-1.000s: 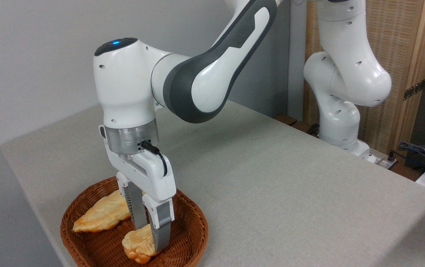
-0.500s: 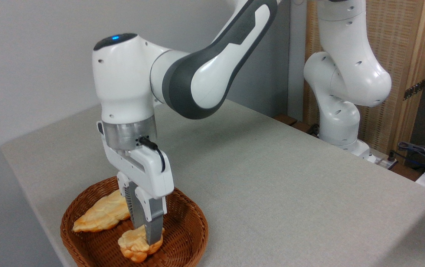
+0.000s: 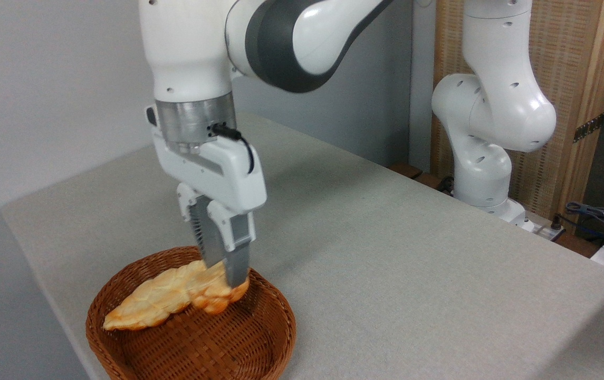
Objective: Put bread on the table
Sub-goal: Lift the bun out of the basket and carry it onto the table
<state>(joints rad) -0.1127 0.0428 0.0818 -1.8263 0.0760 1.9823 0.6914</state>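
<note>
The claw (image 3: 223, 270) pinches the bread (image 3: 216, 293) above the basket (image 3: 259, 338).

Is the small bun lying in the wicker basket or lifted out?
Lifted: the end effector grips the small bun above the wicker basket floor.

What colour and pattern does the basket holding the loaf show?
The basket is reddish-brown woven wicker, clearest in the fixed camera view.

Just one fixed cam here, sitting off the table's (image 3: 386, 253) near corner and looking down across it at an angle. Pretty close in, basket (image 3: 259, 338) at bottom left, arm base (image 3: 481, 174) far right.
</note>
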